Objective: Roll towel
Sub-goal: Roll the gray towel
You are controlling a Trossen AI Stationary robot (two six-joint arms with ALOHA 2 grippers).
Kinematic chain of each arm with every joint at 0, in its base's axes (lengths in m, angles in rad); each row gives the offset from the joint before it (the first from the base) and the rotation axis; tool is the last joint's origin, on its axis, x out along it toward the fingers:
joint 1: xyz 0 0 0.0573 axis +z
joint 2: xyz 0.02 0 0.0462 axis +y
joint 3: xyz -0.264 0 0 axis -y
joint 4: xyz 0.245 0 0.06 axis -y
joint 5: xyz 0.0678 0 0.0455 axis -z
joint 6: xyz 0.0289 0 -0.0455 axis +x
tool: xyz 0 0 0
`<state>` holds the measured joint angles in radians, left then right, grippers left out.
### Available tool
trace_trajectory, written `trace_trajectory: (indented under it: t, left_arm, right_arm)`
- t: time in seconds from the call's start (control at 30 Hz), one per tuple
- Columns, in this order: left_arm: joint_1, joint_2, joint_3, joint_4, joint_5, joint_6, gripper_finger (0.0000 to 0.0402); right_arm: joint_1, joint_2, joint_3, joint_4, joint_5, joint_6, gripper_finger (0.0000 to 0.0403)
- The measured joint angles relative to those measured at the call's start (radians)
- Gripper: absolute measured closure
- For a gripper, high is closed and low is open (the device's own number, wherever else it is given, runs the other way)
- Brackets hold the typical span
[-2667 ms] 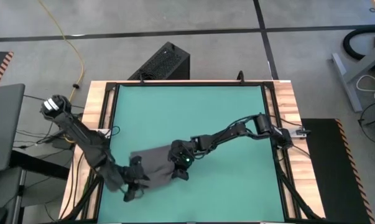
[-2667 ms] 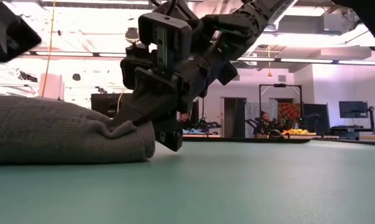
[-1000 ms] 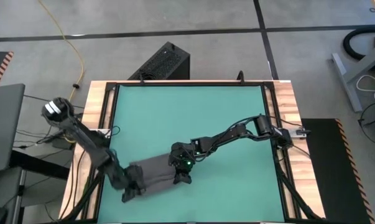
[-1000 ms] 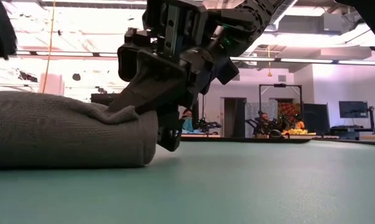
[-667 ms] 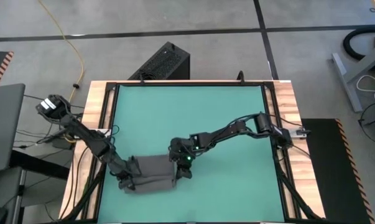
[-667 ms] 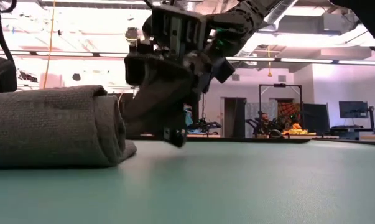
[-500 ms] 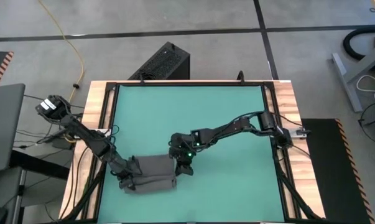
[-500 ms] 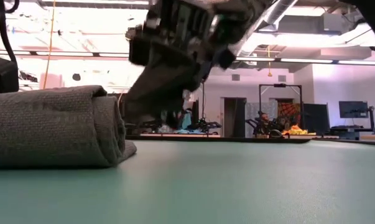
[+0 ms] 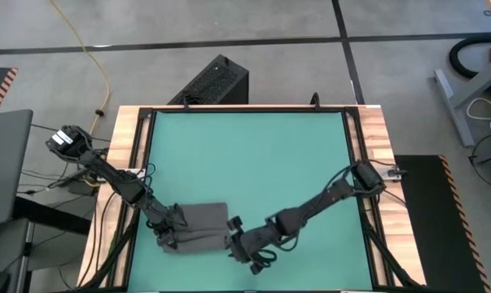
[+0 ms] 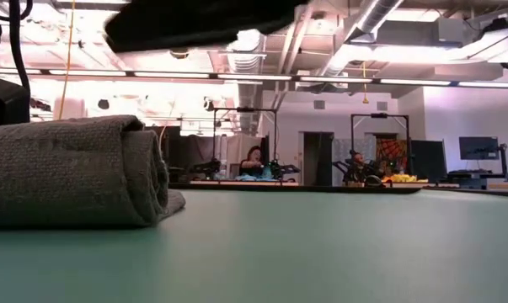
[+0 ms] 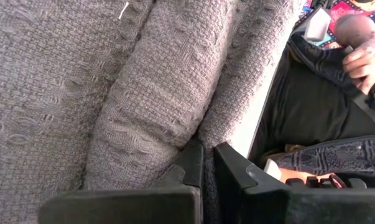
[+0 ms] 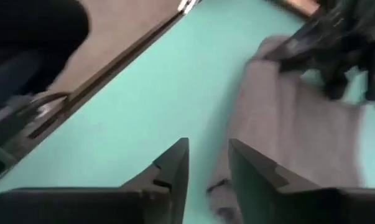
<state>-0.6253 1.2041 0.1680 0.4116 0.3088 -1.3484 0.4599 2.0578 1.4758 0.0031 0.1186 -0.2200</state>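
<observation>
**Right arm drops off the roll and swings to the near edge**

Since the earlier frames our right arm has left the towel's far-side end, where it was pressing the top fold, and has swung round toward the near edge of the table. The towel itself is only partly rolled, along its near side, with the far part still flat.

The table's green surface is bare across its whole far half and right side, so we have plenty of room to work there; the near and left edges are close to the roll, and that is where space is tight.

The towel lies near the table's near-left corner, its long axis running left to right in the high view. In the low view we see the spiral end, with a small flap of loose cloth trailing on the surface under it.

The left gripper sits at the roll's left end; its wrist view shows the fingers nearly closed, pushed in among the folds, though we cannot tell if they pinch cloth. The right gripper hovers just beside the roll's right near corner, fingers parted and empty, the towel ahead of it and slightly to one side.

We judge both arms equally near, one at each end, so tucking the trailing flap would fall to the right.
</observation>
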Motion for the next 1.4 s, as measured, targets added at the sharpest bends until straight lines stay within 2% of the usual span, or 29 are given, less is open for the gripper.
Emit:
trace_trajectory:
  t: [0.13, 0.33, 0.47, 0.53, 0.6, 0.67, 0.73, 0.87, 0.9, 1.0, 1.13, 1.23, 1.4]
  left_arm:
    - [0.0, 0.0, 0.0, 0.006, -0.001, -0.011, 0.0401]
    - [0.001, 0.0, 0.0, 0.009, -0.001, 0.01, 0.0401]
    - [0.001, 0.0, 0.0, 0.018, 0.0, 0.029, 0.0401]
    - [0.001, 0.0, 0.0, 0.023, 0.0, 0.04, 0.0401]
    - [0.001, 0.0, 0.0, 0.025, -0.002, 0.059, 0.0401]
    - [0.001, 0.0, 0.0, 0.025, -0.007, 0.072, 0.0395]
    - [0.001, 0.0, 0.0, 0.025, -0.012, 0.087, 0.0382]
    - [0.004, 0.0, 0.0, 0.03, 0.002, 0.103, 0.0348]
    - [0.009, 0.0, 0.0, 0.032, 0.02, 0.101, 0.0341]
    - [0.019, -0.002, 0.0, 0.049, 0.065, 0.099, 0.0327]
    - [0.035, -0.045, 0.0, 0.048, 0.088, 0.116, 0.0324]
    - [0.041, -0.102, -0.001, 0.042, 0.087, 0.137, 0.0329]
    - [0.042, -0.222, -0.001, 0.039, 0.029, 0.198, 0.0346]
  right_arm:
    - [0.012, 0.007, 0.002, 0.05, 0.072, -0.055, 0.0218]
    - [-0.001, 0.094, 0.002, 0.101, 0.148, -0.082, 0.0137]
    - [-0.013, 0.123, 0.006, 0.129, 0.29, -0.096, 0.0121]
    - [-0.021, 0.123, 0.006, 0.126, 0.304, -0.097, 0.0123]
    - [-0.031, 0.123, 0.006, 0.123, 0.304, -0.075, 0.0137]
    - [-0.038, 0.123, 0.006, 0.116, 0.294, -0.05, 0.0168]
    - [-0.049, 0.123, 0.006, 0.11, 0.253, -0.019, 0.0221]
    - [-0.073, 0.123, 0.006, 0.077, 0.166, 0.079, 0.0363]
    - [-0.078, 0.123, 0.006, 0.074, 0.151, 0.111, 0.0376]
    - [-0.095, 0.122, 0.006, 0.075, 0.071, 0.224, 0.0373]
    - [-0.131, 0.122, 0.007, 0.062, -0.109, 0.358, 0.0376]
    - [-0.16, 0.121, -0.019, 0.117, -0.232, 0.435, 0.0376]
    - [-0.222, 0.121, -0.063, 0.214, -0.325, 0.607, 0.0376]
